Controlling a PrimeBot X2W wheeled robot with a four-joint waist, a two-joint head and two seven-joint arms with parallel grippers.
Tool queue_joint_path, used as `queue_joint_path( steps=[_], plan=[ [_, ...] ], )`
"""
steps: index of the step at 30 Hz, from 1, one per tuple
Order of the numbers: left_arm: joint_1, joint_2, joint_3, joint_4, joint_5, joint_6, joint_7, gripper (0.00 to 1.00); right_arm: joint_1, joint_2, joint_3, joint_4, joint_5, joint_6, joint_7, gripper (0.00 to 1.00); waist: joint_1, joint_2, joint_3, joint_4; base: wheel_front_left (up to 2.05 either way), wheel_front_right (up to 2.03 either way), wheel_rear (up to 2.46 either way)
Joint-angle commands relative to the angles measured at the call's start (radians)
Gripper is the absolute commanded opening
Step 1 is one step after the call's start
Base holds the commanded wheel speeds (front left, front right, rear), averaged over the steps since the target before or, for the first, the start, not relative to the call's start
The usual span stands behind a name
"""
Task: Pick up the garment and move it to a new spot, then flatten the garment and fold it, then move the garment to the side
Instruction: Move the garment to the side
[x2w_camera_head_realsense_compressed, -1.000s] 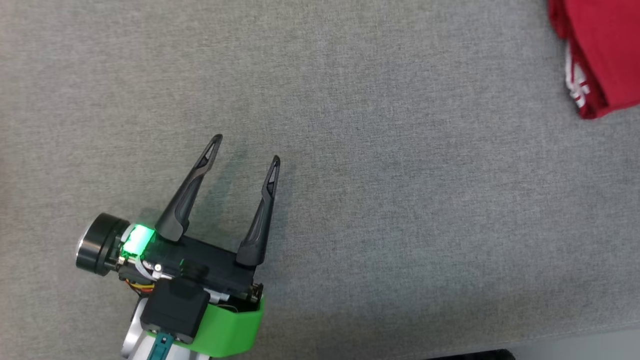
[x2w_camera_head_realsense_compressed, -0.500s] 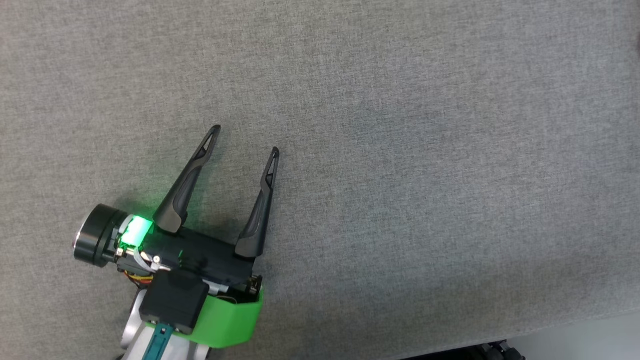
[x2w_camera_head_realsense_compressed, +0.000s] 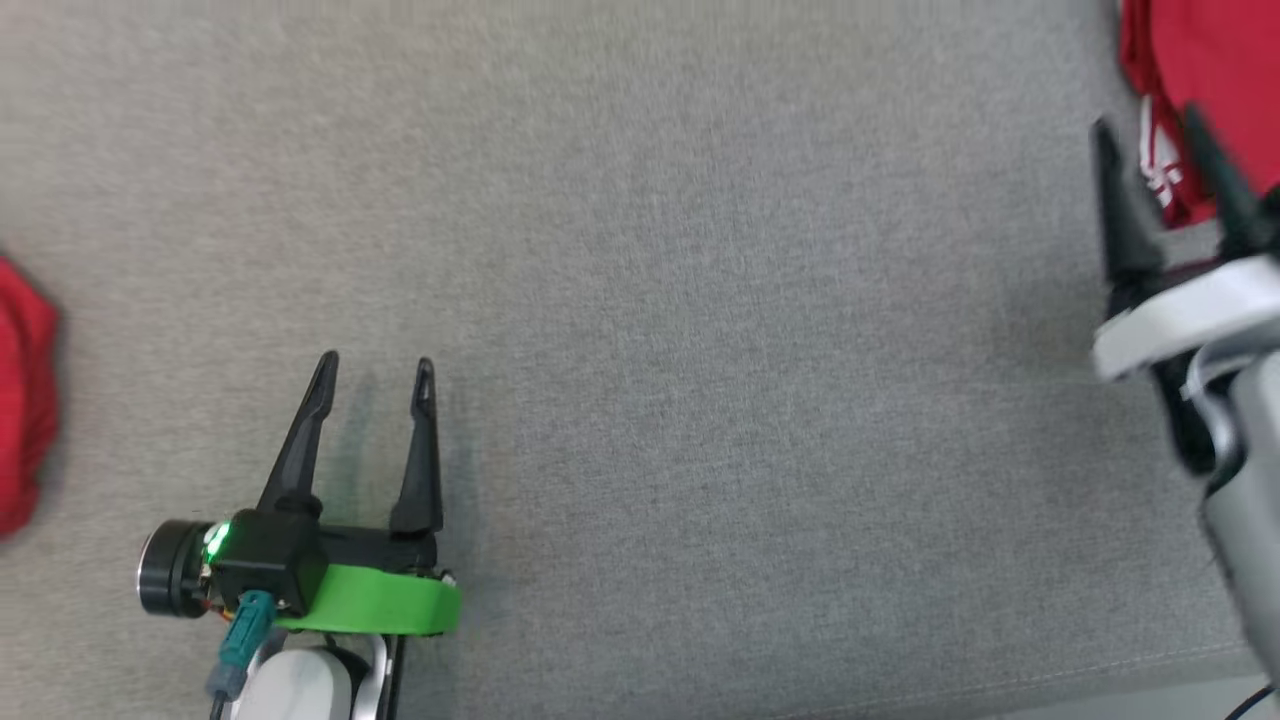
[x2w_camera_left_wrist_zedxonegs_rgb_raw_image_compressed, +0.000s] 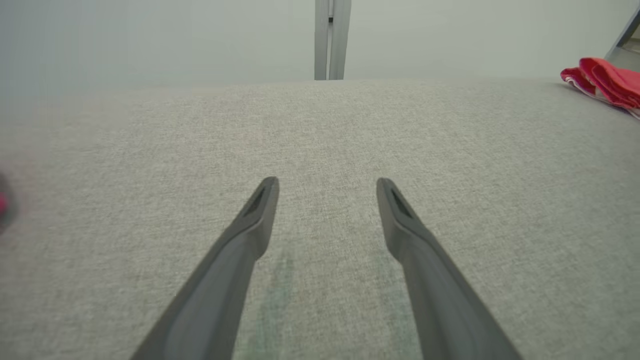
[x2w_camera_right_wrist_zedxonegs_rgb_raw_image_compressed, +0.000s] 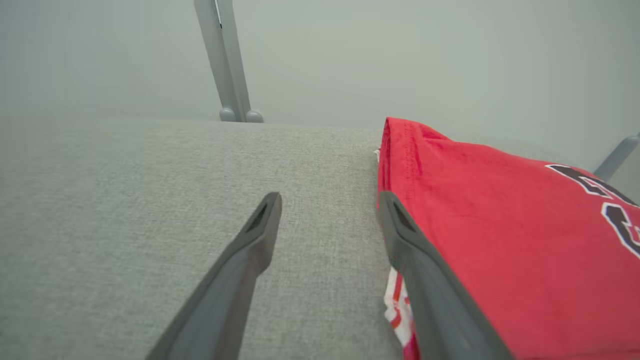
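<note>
Garment (x2w_camera_head_realsense_compressed: 1220, 50): folded, 1 o'clock on surface (x2w_camera_head_realsense_compressed: 700, 300); task prob done.
My left pincer (x2w_camera_head_realsense_compressed: 376, 360): apart, empty.
My right pincer (x2w_camera_head_realsense_compressed: 1145, 120): apart, by garment.

Your garment (x2w_camera_right_wrist_zedxonegs_rgb_raw_image_compressed: 500, 225) is red, with white-and-red striped trim and dark letters edged in white. The surface (x2w_camera_head_realsense_compressed: 700, 300) under it is a plain grey weave. Beside the garment, you see the right gripper (x2w_camera_head_realsense_compressed: 1145, 120), black with a white collar. Well away from the garment, the left gripper (x2w_camera_head_realsense_compressed: 376, 362) is black with a bright green band and a green light; farther still, another red cloth (x2w_camera_head_realsense_compressed: 20, 400).
</note>
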Motion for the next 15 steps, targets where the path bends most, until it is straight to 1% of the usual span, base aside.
queue_joint_path(
  steps=[1, 4, 7, 9, 13, 15],
  plan=[
    [0.021, -0.007, 0.012, 0.008, -0.003, -0.009, 0.0, 1.0, 0.051, 0.017, -0.012, -0.025, -0.025, -0.001, -0.003, 1.0, 0.0, 0.0, -0.213, 0.06, 0.0, 0.0, 0.0],
    [0.044, -0.016, 0.04, 0.014, 0.007, -0.016, 0.0, 1.0, 0.146, 0.08, -0.013, -0.091, -0.067, -0.001, -0.003, 1.0, 0.0, 0.0, -0.273, 0.059, 0.0, 0.0, 0.0],
    [0.07, -0.027, 0.059, 0.02, 0.004, -0.024, 0.0, 1.0, 0.219, 0.124, -0.017, -0.15, -0.103, -0.001, -0.003, 1.0, 0.0, 0.0, -0.316, 0.054, 0.0, 0.0, 0.0],
    [0.101, -0.035, 0.073, 0.03, 0.012, -0.032, 0.0, 1.0, 0.294, 0.163, -0.014, -0.207, -0.126, -0.001, -0.003, 1.0, 0.0, 0.0, -0.363, 0.045, 0.0, 0.0, 0.0],
    [0.151, -0.041, 0.098, 0.022, 0.006, -0.028, 0.0, 1.0, 0.39, 0.191, 0.017, -0.25, -0.12, -0.001, -0.003, 1.0, 0.0, 0.0, -0.429, 0.038, 0.0, 0.0, 0.0],
    [0.183, -0.043, 0.108, 0.016, 0.01, -0.025, 0.0, 1.0, 0.443, 0.199, 0.016, -0.264, -0.11, -0.001, -0.003, 1.0, 0.0, 0.0, -0.458, 0.038, 0.0, 0.0, 0.0]
  ],
)
